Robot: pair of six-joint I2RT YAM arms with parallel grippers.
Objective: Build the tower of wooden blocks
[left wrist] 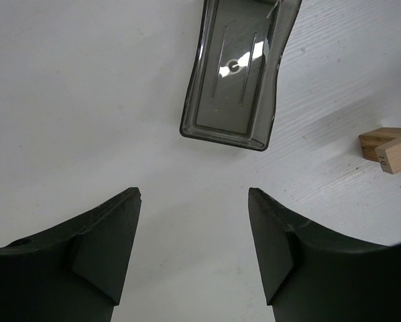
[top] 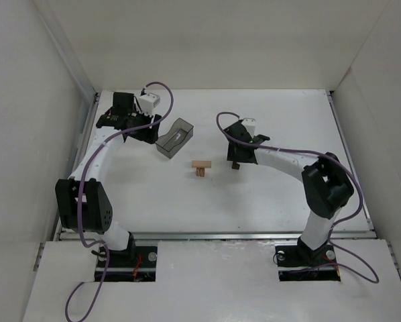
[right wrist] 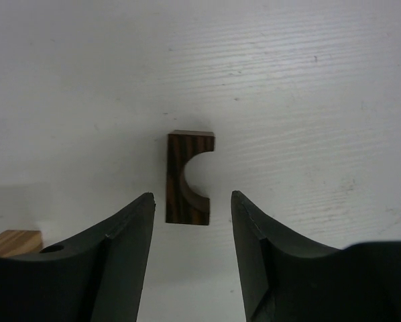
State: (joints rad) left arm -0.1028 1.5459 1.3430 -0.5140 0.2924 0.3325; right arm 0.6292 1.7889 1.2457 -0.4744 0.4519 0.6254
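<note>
On the left, the left gripper (left wrist: 194, 194) hangs w/ jaws wide & nothing between them, just short of the grey bin (top: 174, 137). We judge little risk there unless that arm swings right & clips the stack. Mid-table stands the wood block tower (top: 201, 168), a low crosswise stack of tan blocks, apart from the bin & both arms. Right of it, near but not touching, the right gripper (right wrist: 192, 198) hovers above a dark notched block (right wrist: 176, 178) w/ jaws abt half wide. Slivers of table show on both sides of the block, so the pads don't bite yet. Main risks as we see them: the block still lies beyond the fingertips, so a shallow pinch could let it twist or drop on the lift. Its half-round notch faces the right finger, so contact there would be small & it may rotate. The tower is tiny vs. the fingers, so a low or off-centre approach could knock it over. Writing: in the left wrist view the end of a tan block (left wrist: 398, 153) bears two small digits, poss. "01" or "10", too small to be sure; no brands seen.
</note>
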